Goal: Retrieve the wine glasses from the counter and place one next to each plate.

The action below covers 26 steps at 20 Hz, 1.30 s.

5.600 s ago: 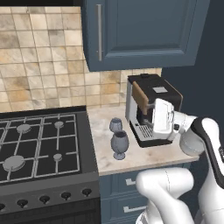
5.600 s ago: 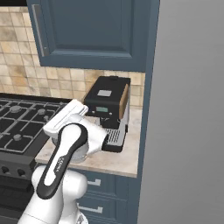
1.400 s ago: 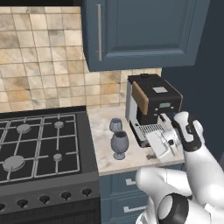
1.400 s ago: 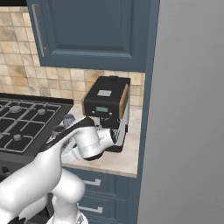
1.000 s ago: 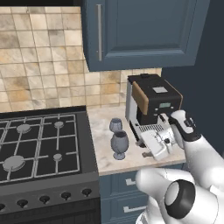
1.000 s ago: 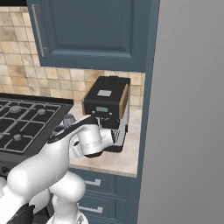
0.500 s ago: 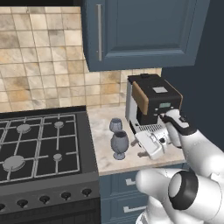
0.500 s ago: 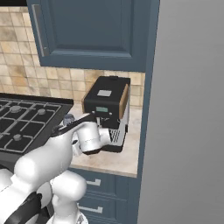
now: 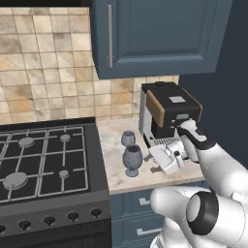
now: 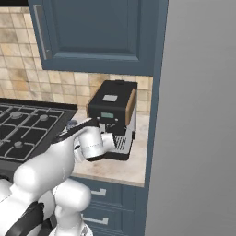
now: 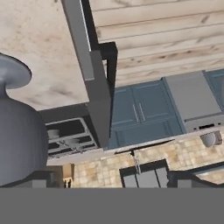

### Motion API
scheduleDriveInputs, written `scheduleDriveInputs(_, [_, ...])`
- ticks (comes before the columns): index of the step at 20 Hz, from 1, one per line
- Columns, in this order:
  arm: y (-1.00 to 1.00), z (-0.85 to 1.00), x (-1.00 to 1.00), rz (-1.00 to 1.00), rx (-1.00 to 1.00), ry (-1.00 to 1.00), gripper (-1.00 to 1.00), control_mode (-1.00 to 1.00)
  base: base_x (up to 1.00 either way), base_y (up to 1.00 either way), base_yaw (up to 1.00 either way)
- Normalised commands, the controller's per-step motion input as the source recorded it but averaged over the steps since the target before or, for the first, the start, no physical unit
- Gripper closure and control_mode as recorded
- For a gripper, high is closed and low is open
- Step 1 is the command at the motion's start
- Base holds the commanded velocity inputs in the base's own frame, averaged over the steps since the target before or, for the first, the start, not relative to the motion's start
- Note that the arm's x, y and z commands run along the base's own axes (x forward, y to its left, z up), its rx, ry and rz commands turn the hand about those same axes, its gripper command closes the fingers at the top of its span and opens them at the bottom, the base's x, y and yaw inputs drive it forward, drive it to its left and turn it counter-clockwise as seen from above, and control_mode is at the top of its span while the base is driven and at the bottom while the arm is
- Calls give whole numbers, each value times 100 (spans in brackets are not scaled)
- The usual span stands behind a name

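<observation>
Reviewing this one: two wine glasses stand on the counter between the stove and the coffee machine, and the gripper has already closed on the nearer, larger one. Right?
Not quite. The gripper is open and holds nothing; it sits just right of the larger wine glass, as the left base view shows. The rest stands: both glasses, the smaller behind, are on the counter between the stove and the coffee machine.

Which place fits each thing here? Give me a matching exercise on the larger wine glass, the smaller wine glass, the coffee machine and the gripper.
Things:
1. larger wine glass
2. smaller wine glass
3. coffee machine
4. gripper

Places:
A. against the counter's right end
B. behind the other glass, nearer the wall
C. right of the front glass, open
D. nearest the counter's front edge

Pairs: 1-D, 2-B, 3-A, 4-C
</observation>
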Motion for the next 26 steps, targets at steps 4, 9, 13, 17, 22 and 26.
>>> scheduleDriveInputs(4, [-2, 0, -16, -12, 0, 0, -100, -100, 0, 0, 0])
scheduleDriveInputs(9, [-1, -4, -1, -7, -4, 1, -100, -100, 0, 0, 0])
scheduleDriveInputs(13, [-27, -5, -3, 0, -2, 0, -100, -100, 0, 0, 0])
scheduleDriveInputs(17, [-49, -6, -8, 0, 0, 1, -100, -100, 0, 0, 0])
scheduleDriveInputs(22, [-10, -15, 26, 0, -1, 2, -100, -100, 0, 0, 0])
scheduleDriveInputs(26, [0, -24, 50, -2, -3, 9, -100, -100, 0, 0, 0])
